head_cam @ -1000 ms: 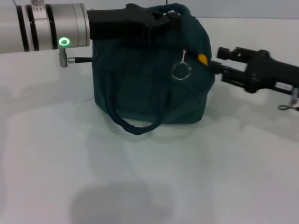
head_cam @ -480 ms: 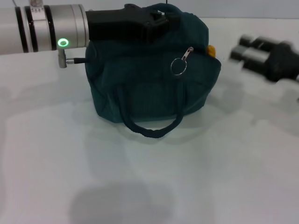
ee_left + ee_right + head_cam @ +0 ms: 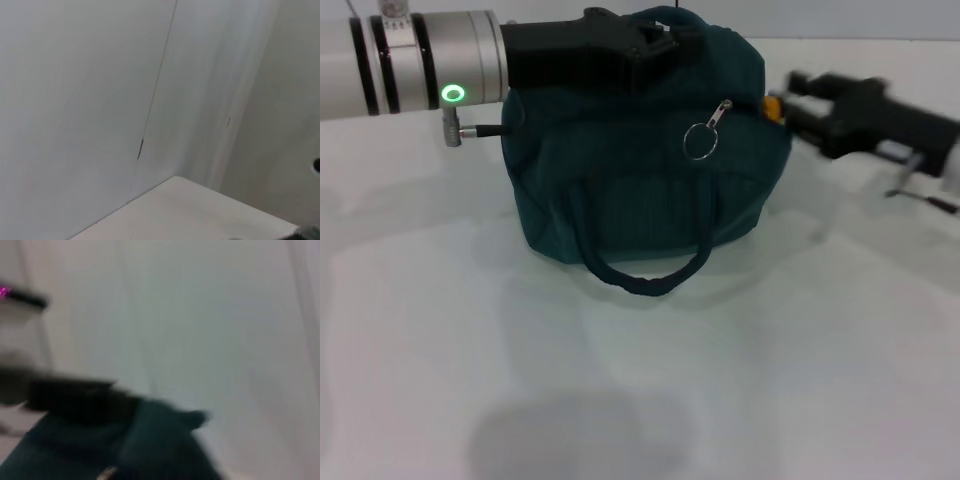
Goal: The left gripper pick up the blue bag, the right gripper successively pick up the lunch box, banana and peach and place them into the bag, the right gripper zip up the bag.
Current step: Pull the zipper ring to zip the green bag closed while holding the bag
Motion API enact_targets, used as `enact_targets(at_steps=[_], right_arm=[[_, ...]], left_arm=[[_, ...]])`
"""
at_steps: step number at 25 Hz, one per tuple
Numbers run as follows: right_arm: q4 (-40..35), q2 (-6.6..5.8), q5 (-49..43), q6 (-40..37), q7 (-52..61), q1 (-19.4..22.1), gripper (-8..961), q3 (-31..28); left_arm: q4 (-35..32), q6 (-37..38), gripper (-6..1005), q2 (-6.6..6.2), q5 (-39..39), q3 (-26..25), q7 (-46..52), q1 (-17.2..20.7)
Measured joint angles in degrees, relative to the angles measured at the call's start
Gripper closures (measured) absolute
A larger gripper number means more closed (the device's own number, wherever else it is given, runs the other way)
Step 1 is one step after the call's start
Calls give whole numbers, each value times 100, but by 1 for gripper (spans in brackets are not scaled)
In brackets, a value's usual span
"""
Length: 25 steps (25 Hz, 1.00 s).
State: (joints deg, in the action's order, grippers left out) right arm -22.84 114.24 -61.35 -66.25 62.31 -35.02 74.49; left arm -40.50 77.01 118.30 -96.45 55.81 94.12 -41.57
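The blue bag (image 3: 640,185) stands on the white table, bulging, with one rope handle (image 3: 645,280) hanging down its front. Its metal ring pull (image 3: 700,140) dangles near the top. My left gripper (image 3: 665,45) is shut on the bag's top edge, where the other handle loops over it. An orange banana tip (image 3: 773,105) pokes out at the bag's right end. My right gripper (image 3: 798,100) hovers just right of that tip, blurred, its fingers apart and holding nothing. The right wrist view shows the bag (image 3: 150,445) blurred. The lunch box and peach are hidden.
The white table (image 3: 640,380) spreads bare in front of the bag and to both sides. A pale wall stands behind it. The left wrist view shows only that wall and a table corner (image 3: 200,210).
The right gripper pulled away to the right, then came back to the bag's right end. The bag has settled wider, its front handle swung to the middle, and the ring pull shifted slightly.
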Motion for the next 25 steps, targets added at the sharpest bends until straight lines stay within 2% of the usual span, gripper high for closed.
enact_targets(at_steps=[3,5,8,12,17,21,24,25], right_arm=[[-2,83,-739,-390,61,-188,520,35],[-78,56,-903,-732,125,-156,521,25],[-239,-68,-882,-1059,233,107,522,-316],[-352,-115,-868,-1148,306,445,523,-1039],[-380,-143,-914,-1132,304,570,524,-1229],[-386,-10,-887,-807,230,547,526,-1259],[-293,157,-865,-298,103,285,527,-1137],[-233,165,-863,-241,94,206,527,-1055]], left_arm=[[2,-3,955,-1,-2,-1,0,0],[2,-1,955,0,-1,0,-1,8],[1,-2,956,0,0,-3,0,47],[1,-3,956,0,1,-18,1,85],[-1,-2,957,1,6,-19,1,91],[-2,-2,958,5,6,-18,1,91],[-2,-2,958,30,6,-18,0,88],[-2,-2,959,43,6,-19,-4,80]])
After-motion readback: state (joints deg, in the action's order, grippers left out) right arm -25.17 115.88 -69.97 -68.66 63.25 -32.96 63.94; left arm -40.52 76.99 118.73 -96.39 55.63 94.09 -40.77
